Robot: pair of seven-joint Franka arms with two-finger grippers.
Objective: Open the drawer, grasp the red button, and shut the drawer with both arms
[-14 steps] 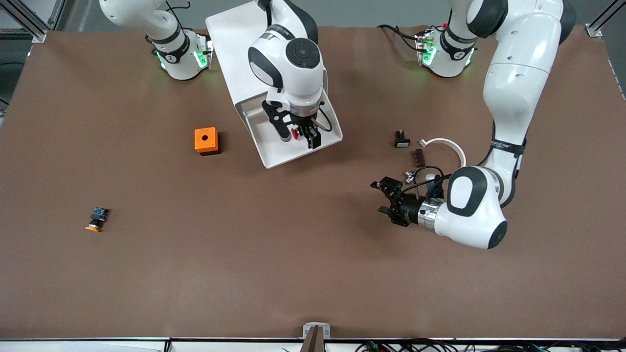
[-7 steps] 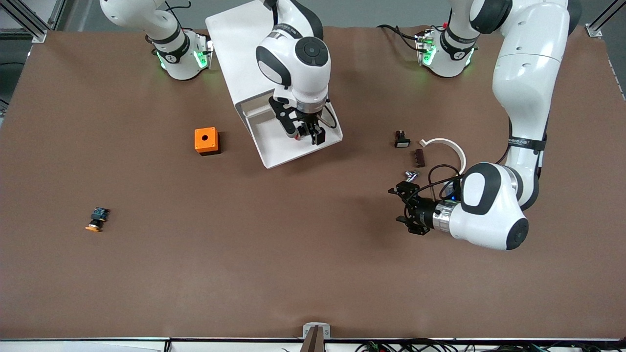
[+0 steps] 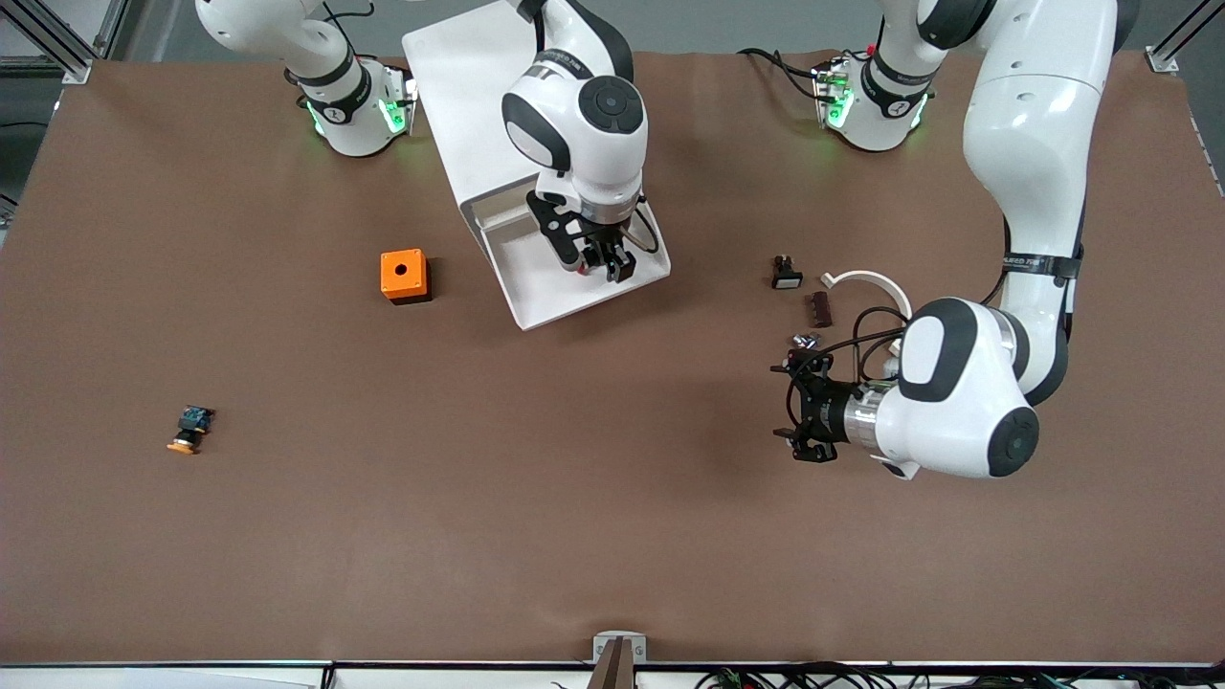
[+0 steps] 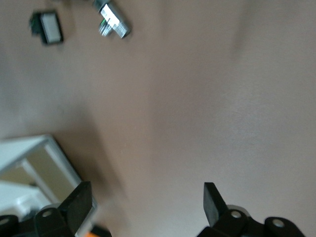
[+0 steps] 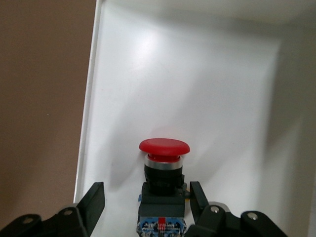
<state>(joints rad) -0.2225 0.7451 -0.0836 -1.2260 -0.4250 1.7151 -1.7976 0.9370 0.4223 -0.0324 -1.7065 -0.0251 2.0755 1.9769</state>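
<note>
Right wrist view shows the button [image 5: 163, 187] lying in the open white drawer [image 5: 207, 89], between the spread fingers of the right claw [image 5: 146, 197], which flank its black body without visibly pressing it. The button's long axis runs along the drawer floor, red cap pointing away from the claw and bluish rear end toward the wrist. In the front view the right claw [image 3: 594, 264] is down inside the drawer [image 3: 536, 292], which is pulled out toward the front camera from a white cabinet [image 3: 457, 86]; a sliver of red [image 3: 580, 269] shows between the fingers. The button is all that shows in the drawer. The left claw [image 3: 802, 411] hovers open over bare brown surface [image 3: 478, 536] toward the left arm's end, holding nothing. "FRANKA" lettering on the arm bands is too small to read surely. Elsewhere on the surface lie an orange cube [image 3: 403, 276] with a hole, an orange-capped button [image 3: 189, 430], a small black switch [image 3: 786, 274] and a white curved piece [image 3: 879, 287].
</note>
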